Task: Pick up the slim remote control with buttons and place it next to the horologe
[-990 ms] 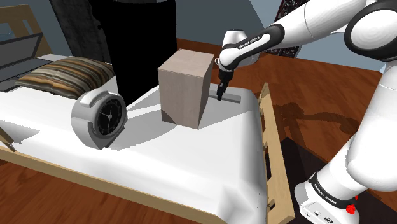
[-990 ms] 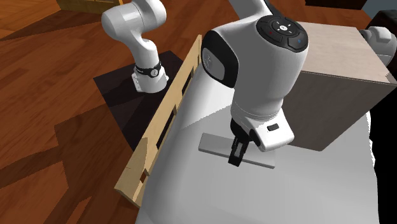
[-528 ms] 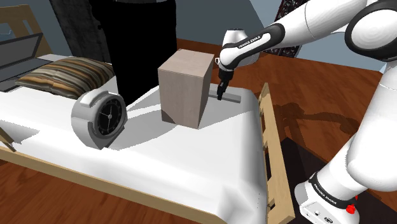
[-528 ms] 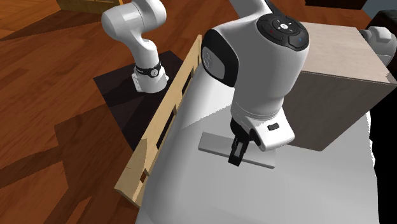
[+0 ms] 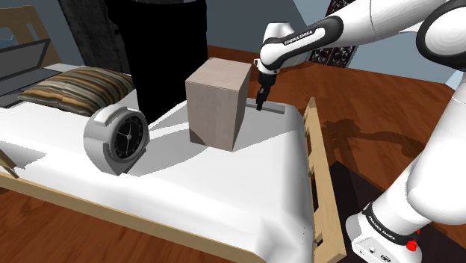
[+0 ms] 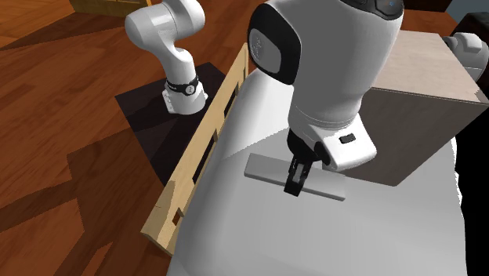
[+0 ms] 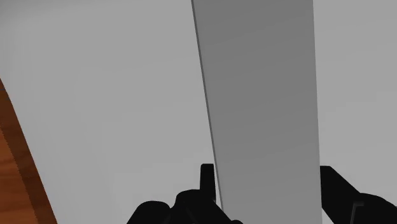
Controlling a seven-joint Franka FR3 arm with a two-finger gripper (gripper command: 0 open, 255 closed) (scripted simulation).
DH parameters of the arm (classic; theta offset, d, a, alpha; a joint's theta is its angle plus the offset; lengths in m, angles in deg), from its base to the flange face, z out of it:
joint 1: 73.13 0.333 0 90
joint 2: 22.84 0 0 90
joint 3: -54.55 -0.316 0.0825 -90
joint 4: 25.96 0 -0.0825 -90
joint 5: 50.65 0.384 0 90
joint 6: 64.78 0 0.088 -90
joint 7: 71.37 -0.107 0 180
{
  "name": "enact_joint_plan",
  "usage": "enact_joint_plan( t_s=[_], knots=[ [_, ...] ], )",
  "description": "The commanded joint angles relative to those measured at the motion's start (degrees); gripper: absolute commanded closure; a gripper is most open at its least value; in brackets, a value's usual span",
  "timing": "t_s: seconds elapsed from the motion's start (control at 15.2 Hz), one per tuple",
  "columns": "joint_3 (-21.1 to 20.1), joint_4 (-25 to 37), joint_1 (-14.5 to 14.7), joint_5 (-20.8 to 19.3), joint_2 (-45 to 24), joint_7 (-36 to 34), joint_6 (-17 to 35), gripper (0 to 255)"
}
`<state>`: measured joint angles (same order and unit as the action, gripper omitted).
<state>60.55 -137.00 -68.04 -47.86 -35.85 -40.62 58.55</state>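
The slim remote (image 5: 273,108) (image 6: 270,167) (image 7: 264,95) is drawn as a plain grey flat slab, with no buttons visible. My black gripper (image 5: 260,104) (image 6: 295,185) (image 7: 270,191) is shut on it, one finger on each long edge, and holds it a little above the white bed sheet. It hangs just behind the beige box (image 5: 218,104). The horologe is a round silver clock (image 5: 116,140) with a black face. It stands upright on the sheet towards the shoulder view's left, well apart from the gripper.
The beige box (image 6: 423,102) stands between the remote and the clock. A striped pillow (image 5: 71,86) lies behind the clock. A wooden bed rail (image 5: 317,164) (image 6: 200,149) runs along the mattress edge near the arm's stand (image 5: 377,235). Brown wood floor surrounds the bed.
The gripper has risen a little with the remote clasped in it, so the slab no longer rests on the sheet. The clock and box have not moved.
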Motion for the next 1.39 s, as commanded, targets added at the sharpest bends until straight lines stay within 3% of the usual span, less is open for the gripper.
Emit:
enact_joint_plan(
  t_s=[0.0, 1.32],
  knots=[
    [0.02, 0.48, 0.05, -0.14, 0.83, -0.14, -1.30, 255],
    [0.18, 10.42, 0.12, -0.89, 5.23, -0.81, -15.60, 255]
  ],
)
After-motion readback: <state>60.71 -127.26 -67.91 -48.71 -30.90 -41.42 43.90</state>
